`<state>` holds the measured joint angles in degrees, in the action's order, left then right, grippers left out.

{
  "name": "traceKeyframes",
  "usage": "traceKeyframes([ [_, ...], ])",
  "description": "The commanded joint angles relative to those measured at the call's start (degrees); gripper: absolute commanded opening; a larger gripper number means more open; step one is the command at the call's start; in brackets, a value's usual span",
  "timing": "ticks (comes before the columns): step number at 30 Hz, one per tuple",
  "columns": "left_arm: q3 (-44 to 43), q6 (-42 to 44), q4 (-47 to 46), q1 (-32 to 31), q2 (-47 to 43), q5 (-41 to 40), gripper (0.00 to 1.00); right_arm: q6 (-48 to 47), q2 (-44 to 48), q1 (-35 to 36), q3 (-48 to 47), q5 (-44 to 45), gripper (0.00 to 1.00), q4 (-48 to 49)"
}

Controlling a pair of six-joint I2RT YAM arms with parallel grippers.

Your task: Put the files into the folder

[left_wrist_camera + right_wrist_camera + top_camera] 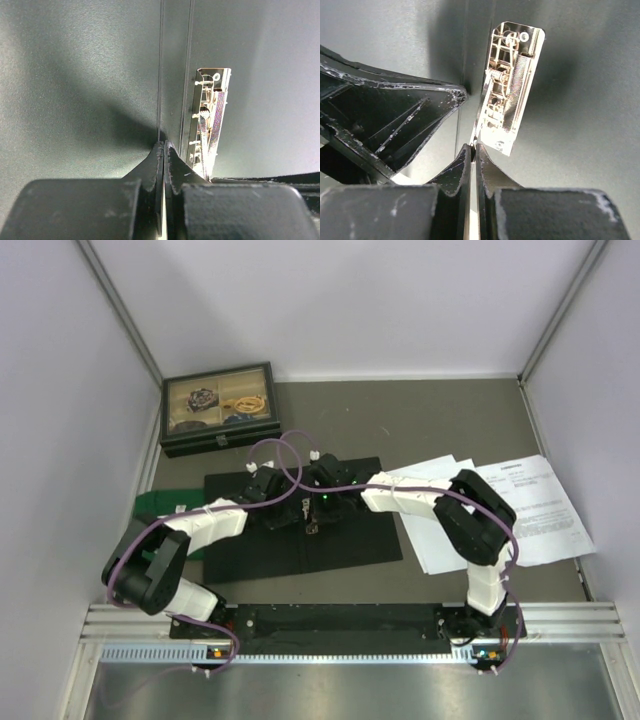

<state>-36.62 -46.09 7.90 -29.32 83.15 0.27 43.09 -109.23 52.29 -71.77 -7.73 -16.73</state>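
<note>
From above: the open black folder (345,540) lies flat on the table (450,420), with the files (530,508) just beside it on the right.

Left wrist: the left gripper (163,146) is pressed together, tip on the folder's middle fold, beside the metal clip (212,112).

Right wrist: the right gripper (473,146) is pressed together at the clip's near end.

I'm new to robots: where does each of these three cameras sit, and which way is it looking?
Top external: above and behind the arms, looking down on the table; both arms, the open folder and files show.
Left wrist: on the left arm, looking along the shut left gripper at the folder's metal clip.
Right wrist: on the right arm, looking along the shut right gripper at that clip.
Shared: both wrist views show the clip.
</note>
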Motion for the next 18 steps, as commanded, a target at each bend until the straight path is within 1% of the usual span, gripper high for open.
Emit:
traceKeyframes([
  [1, 2.1, 3.9, 12.3, -0.1, 2.9, -2.0, 0.0, -1.3, 0.9, -1.9, 2.0, -7.6, 0.0, 1.9],
  [3, 1.4, 4.9, 12.4, -0.2, 1.6, -0.5, 0.0, 0.0, 1.7, -3.9, 4.9, -11.8, 0.0, 7.6],
  [4, 1.1, 5.4, 12.4, -0.2, 0.4, 1.1, 0.0, 1.6, 2.2, -4.5, 6.3, -15.7, 0.0, 10.5],
  [5, 0.6, 5.7, 12.4, -0.1, -0.4, 1.6, 0.0, 2.3, 2.7, -5.6, 8.3, -17.0, 0.15, 15.7],
  [7, -0.8, 6.3, 13.4, -0.1, -2.6, 2.0, 0.0, 3.0, 3.9, -6.2, 9.4, -19.2, 0.31, 18.6],
  [9, -1.9, 6.6, 14.2, -0.1, -3.5, 2.1, 0.0, 3.6, 4.0, -6.9, 10.5, -21.0, 0.37, 21.1],
  [10, -2.7, 6.8, 15.1, -0.2, -4.1, 2.1, 0.0, 4.4, 4.0, -6.9, 10.9, -22.7, 0.42, 22.1],
  [11, -3.0, 6.9, 15.2, -0.1, -4.1, 1.8, 0.0, 5.1, 4.1, -6.9, 11.9, -23.3, 0.45, 24.7],
  [15, -3.1, 6.9, 15.8, -0.1, -4.6, 1.7, 0.0, 9.8, 4.8, -6.4, 15.9, -27.3, 0.48, 31.4],
  [18, -3.1, 7.0, 16.0, -0.1, -5.1, 1.5, 0.0, 11.0, 5.3, -5.4, 16.7, -28.3, 0.52, 33.2],
])
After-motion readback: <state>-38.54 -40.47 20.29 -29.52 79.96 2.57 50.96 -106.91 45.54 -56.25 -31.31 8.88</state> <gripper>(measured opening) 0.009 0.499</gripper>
